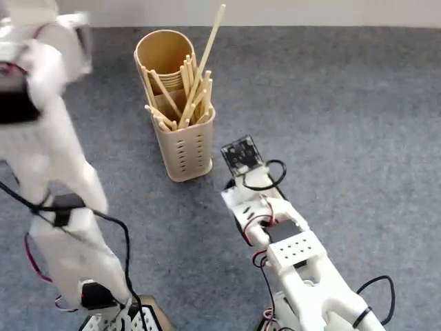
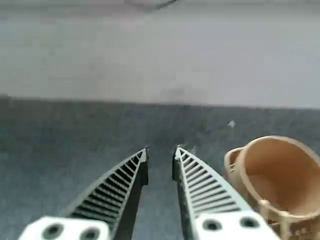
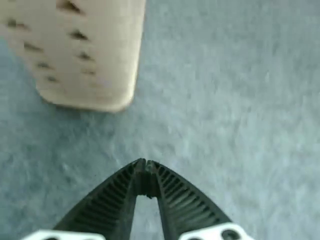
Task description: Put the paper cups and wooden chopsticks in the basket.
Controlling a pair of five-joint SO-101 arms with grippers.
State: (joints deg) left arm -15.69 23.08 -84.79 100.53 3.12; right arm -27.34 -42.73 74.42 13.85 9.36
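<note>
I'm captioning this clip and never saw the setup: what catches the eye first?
A tall beige perforated plastic basket stands mid-table on the grey mat, crammed with pale wooden chopsticks beside stacked brown paper cups; one chopstick pokes far above the rest. The right arm's black gripper sits shut, close to the basket's base.

The left arm [image 1: 62, 172] stands tall on the left side of the high view, its white links rising steeply toward the camera and bending over near the top corner. The left gripper [image 2: 161, 154] holds its two ribbed black fingers [image 2: 120, 185] a narrow gap apart, tips not touching, with nothing between them. The right arm [image 1: 296, 255] stretches low from the lower right toward the middle, wrist [image 1: 242, 157] leading. The right gripper [image 3: 146, 167] points downward, tips pressed together and empty
</note>
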